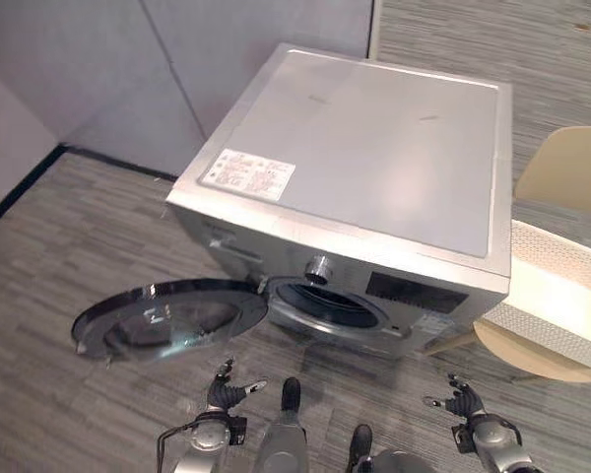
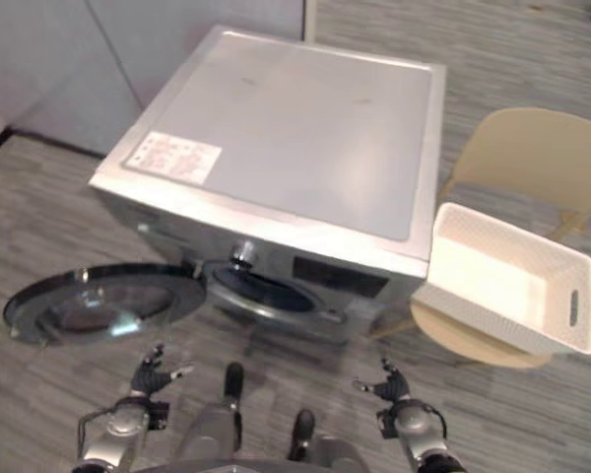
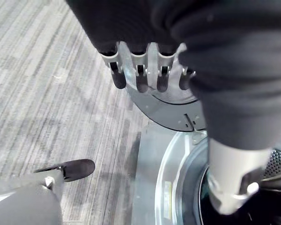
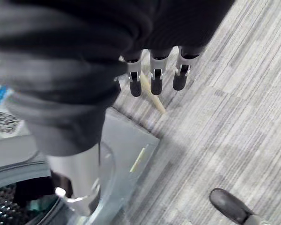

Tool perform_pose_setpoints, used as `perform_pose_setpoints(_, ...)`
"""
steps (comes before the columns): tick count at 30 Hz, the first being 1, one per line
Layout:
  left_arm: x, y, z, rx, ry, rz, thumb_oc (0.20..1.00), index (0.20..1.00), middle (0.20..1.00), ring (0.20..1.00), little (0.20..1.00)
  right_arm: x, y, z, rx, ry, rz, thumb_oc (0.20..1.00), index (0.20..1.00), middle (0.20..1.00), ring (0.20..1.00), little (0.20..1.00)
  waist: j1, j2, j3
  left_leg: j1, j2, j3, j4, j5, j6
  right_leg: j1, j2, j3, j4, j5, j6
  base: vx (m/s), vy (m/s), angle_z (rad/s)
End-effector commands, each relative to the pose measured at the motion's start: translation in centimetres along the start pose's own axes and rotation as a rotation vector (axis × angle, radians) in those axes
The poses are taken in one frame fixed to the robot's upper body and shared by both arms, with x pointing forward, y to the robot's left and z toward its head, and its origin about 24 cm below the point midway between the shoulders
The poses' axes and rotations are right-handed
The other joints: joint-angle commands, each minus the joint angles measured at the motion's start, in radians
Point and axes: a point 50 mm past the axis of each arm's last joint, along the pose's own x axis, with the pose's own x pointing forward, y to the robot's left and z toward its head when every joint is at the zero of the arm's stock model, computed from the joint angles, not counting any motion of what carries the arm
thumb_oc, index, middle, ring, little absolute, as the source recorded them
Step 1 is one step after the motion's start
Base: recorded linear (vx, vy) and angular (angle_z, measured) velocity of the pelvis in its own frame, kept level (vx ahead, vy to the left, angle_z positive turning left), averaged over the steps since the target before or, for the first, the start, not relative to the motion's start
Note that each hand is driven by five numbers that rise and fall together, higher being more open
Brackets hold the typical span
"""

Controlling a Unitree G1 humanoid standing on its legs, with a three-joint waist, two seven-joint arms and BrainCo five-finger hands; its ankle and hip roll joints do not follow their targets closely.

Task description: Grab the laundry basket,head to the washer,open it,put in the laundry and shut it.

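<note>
Both hands hung low in front of the washer and held nothing: the left hand [image 1: 223,390] below the open door, the right hand [image 1: 460,400] below the machine's right front corner, each with its fingers loosely spread.

Largest in the scene was the silver-grey front-loading washing machine [image 1: 374,148], standing on the grey striped carpet floor [image 1: 69,236] near the pale wall panels [image 1: 128,59]. Its flat top carried a white label [image 1: 248,173]. To its right stood a beige chair with a round seat [image 2: 532,148], and on that seat rested the white perforated plastic laundry basket [image 2: 502,271], tilted, well apart from both hands. Whether any laundry lay inside could not be told; what showed of its inside looked bare.

The round glass door [image 1: 167,317] was swung fully open to the left, so the dark drum opening [image 1: 327,302] was free. Above the opening sat a small metal control knob [image 1: 319,267].

The basket seemed light and stiff, though its smooth plastic walls could slip, and thin perforated sides may bend under a hard squeeze. The safest hold was probably the oval cut-out handle [image 2: 573,306] in its end wall, with the other hand on the opposite rim.
</note>
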Motion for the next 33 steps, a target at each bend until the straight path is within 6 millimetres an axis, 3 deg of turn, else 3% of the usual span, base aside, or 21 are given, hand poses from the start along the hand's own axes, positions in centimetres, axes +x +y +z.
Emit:
perform_pose_setpoints(1,0.9,0.5,4.0,0.026,-0.156,-0.001,1.000,1.000,1.000,1.000,1.000,-0.1,-0.9,0.8,0.041,-0.053,-0.040,1.000,1.000,1.000,1.000,1.000,-0.048,-0.049,0.019,-0.047,-0.101,0.034,0.139,-0.187,0.076,0.055,-0.079,0.022,-0.040,-0.082,0.144,-0.20,0.114,0.33)
perform_pose_setpoints(2,1.0,0.5,4.2,0.025,-0.162,-0.002,1.000,1.000,1.000,1.000,1.000,-0.1,-0.9,0.5,0.042,-0.041,-0.040,1.000,1.000,1.000,1.000,1.000,-0.054,-0.058,0.020,-0.036,-0.086,0.023,0.183,-0.216,0.076,0.053,-0.097,0.010,-0.047,-0.076,0.145,-0.24,0.226,0.50)
perform_pose_setpoints(3,1.1,0.3,4.7,0.015,-0.175,-0.006,1.000,1.000,1.000,1.000,1.000,0.0,-1.0,0.3,0.041,-0.020,-0.044,1.000,1.000,1.000,1.000,1.000,-0.069,-0.063,0.015,0.017,-0.043,0.010,0.193,-0.243,0.073,0.049,-0.120,-0.005,-0.054,-0.066,0.148,-0.10,0.223,0.59)
perform_pose_setpoints(4,1.1,0.2,4.8,0.017,-0.179,-0.006,1.000,1.000,1.000,1.000,1.000,0.0,-1.0,0.3,0.049,-0.016,-0.047,1.000,1.000,1.000,1.000,1.000,-0.075,-0.057,0.012,0.042,-0.033,-0.002,0.168,-0.231,0.066,0.049,-0.125,-0.010,-0.053,-0.059,0.151,0.00,0.238,0.69)
perform_pose_setpoints(6,1.1,-0.1,5.8,0.034,-0.220,-0.017,1.000,1.000,1.000,1.000,1.000,0.0,-0.9,-0.2,0.058,0.005,-0.043,1.000,1.000,1.000,1.000,1.000,-0.091,-0.038,-0.021,0.098,-0.056,-0.018,0.056,-0.237,0.062,0.049,-0.138,-0.018,-0.044,-0.056,0.167,0.13,0.341,0.64)
perform_pose_setpoints(7,1.0,0.0,6.8,0.072,-0.268,-0.022,1.000,1.000,1.000,1.000,1.000,0.1,-1.0,-0.1,0.055,0.006,-0.047,1.000,1.000,1.000,1.000,1.000,-0.098,-0.035,-0.035,0.111,-0.082,-0.029,0.032,-0.245,0.072,0.044,-0.157,-0.019,-0.029,-0.048,0.179,0.13,0.430,0.37)
perform_pose_setpoints(10,0.9,0.6,8.6,0.120,-0.346,-0.015,1.000,1.000,1.000,1.000,1.000,0.2,-1.0,0.3,0.053,-0.003,-0.045,1.000,1.000,1.000,1.000,1.000,-0.102,-0.034,-0.046,0.133,-0.100,-0.018,0.001,-0.249,0.084,0.039,-0.176,-0.019,-0.016,-0.037,0.195,0.05,0.200,0.16)
perform_pose_setpoints(12,0.8,2.6,12.2,0.283,-0.478,0.040,1.000,1.000,1.000,1.000,1.000,0.2,-0.8,1.0,0.032,-0.037,-0.024,1.000,1.000,1.000,1.000,1.000,-0.106,-0.036,-0.062,0.164,-0.113,0.002,-0.031,-0.254,0.095,0.043,-0.194,-0.013,-0.011,-0.025,0.216,0.07,0.217,0.11)
perform_pose_setpoints(14,0.8,3.4,13.2,0.315,-0.507,0.069,1.000,1.000,1.000,1.000,1.000,0.2,-0.8,1.3,0.026,-0.056,-0.020,1.000,1.000,1.000,1.000,1.000,-0.109,-0.036,-0.070,0.167,-0.117,0.007,-0.039,-0.254,0.099,0.040,-0.197,-0.011,-0.014,-0.019,0.221,0.04,0.090,-0.04)
perform_pose_setpoints(15,0.8,4.4,14.9,0.384,-0.553,0.107,1.000,1.000,1.000,1.000,1.000,0.2,-0.8,1.6,0.010,-0.071,-0.011,1.000,1.000,1.000,1.000,1.000,-0.113,-0.036,-0.074,0.176,-0.120,0.015,-0.050,-0.254,0.100,0.039,-0.200,-0.008,-0.015,-0.015,0.226,0.04,0.121,-0.16)
perform_pose_setpoints(16,0.5,6.6,18.0,0.470,-0.635,0.195,1.000,1.000,1.000,1.000,1.000,0.1,-1.1,2.1,-0.011,-0.102,-0.006,1.000,1.000,1.000,1.000,1.000,-0.120,-0.034,-0.080,0.184,-0.127,0.026,-0.061,-0.255,0.105,0.036,-0.203,-0.001,-0.021,-0.002,0.237,0.05,0.149,-0.18)
perform_pose_setpoints(17,0.4,7.5,19.3,0.506,-0.661,0.232,1.000,1.000,1.000,1.000,1.000,0.1,-1.2,2.3,-0.021,-0.111,-0.004,1.000,1.000,1.000,1.000,1.000,-0.123,-0.035,-0.082,0.190,-0.129,0.033,-0.069,-0.255,0.106,0.034,-0.204,0.003,-0.025,0.004,0.241,0.04,0.125,-0.08)
perform_pose_setpoints(22,0.5,13.6,22.6,0.654,-0.600,0.454,1.000,1.000,1.000,1.000,1.000,0.0,-1.5,2.1,-0.066,-0.116,0.018,1.000,1.000,1.000,1.000,1.000,-0.143,-0.039,-0.077,0.189,-0.132,0.064,-0.092,-0.247,0.114,0.005,-0.211,0.030,-0.048,0.040,0.263,-0.01,0.062,-0.20)
perform_pose_setpoints(23,0.5,14.8,22.8,0.681,-0.558,0.487,1.000,1.000,1.000,1.000,1.000,0.0,-1.6,2.2,-0.073,-0.114,0.019,1.000,1.000,1.000,1.000,1.000,-0.147,-0.042,-0.071,0.181,-0.132,0.070,-0.092,-0.245,0.116,-0.006,-0.212,0.035,-0.051,0.047,0.266,-0.04,0.037,-0.30)
perform_pose_setpoints(24,0.5,14.8,22.9,0.682,-0.559,0.487,1.000,1.000,1.000,1.000,1.000,0.1,-1.6,2.2,-0.072,-0.114,0.019,1.000,1.000,1.000,1.000,1.000,-0.145,-0.042,-0.071,0.181,-0.132,0.071,-0.092,-0.246,0.116,-0.007,-0.212,0.035,-0.051,0.047,0.266,-0.05,0.032,-0.25)
perform_pose_setpoints(29,1.1,19.5,20.7,0.741,-0.278,0.554,1.000,1.000,1.000,1.000,1.000,0.0,-2.2,1.9,-0.119,-0.103,0.024,1.000,1.000,1.000,1.000,1.000,-0.169,-0.068,-0.043,0.124,-0.120,0.100,-0.082,-0.235,0.121,-0.073,-0.208,0.070,-0.065,0.086,0.279,-0.07,0.038,-0.22)
perform_pose_setpoints(31,1.1,19.7,20.3,0.737,-0.254,0.551,1.000,1.000,1.000,1.000,1.000,0.0,-2.3,1.8,-0.124,-0.100,0.025,1.000,1.000,1.000,1.000,1.000,-0.170,-0.075,-0.039,0.111,-0.115,0.105,-0.079,-0.233,0.121,-0.086,-0.205,0.076,-0.067,0.090,0.280,-0.08,0.004,-0.36)
perform_pose_setpoints(33,1.7,19.6,17.0,0.707,-0.149,0.510,1.000,1.000,1.000,1.000,1.000,-0.1,-2.1,1.4,-0.130,-0.087,0.036,1.000,1.000,1.000,1.000,1.000,-0.171,-0.097,-0.028,0.088,-0.104,0.110,-0.076,-0.227,0.120,-0.103,-0.199,0.079,-0.075,0.102,0.279,-0.05,-0.008,-0.11)
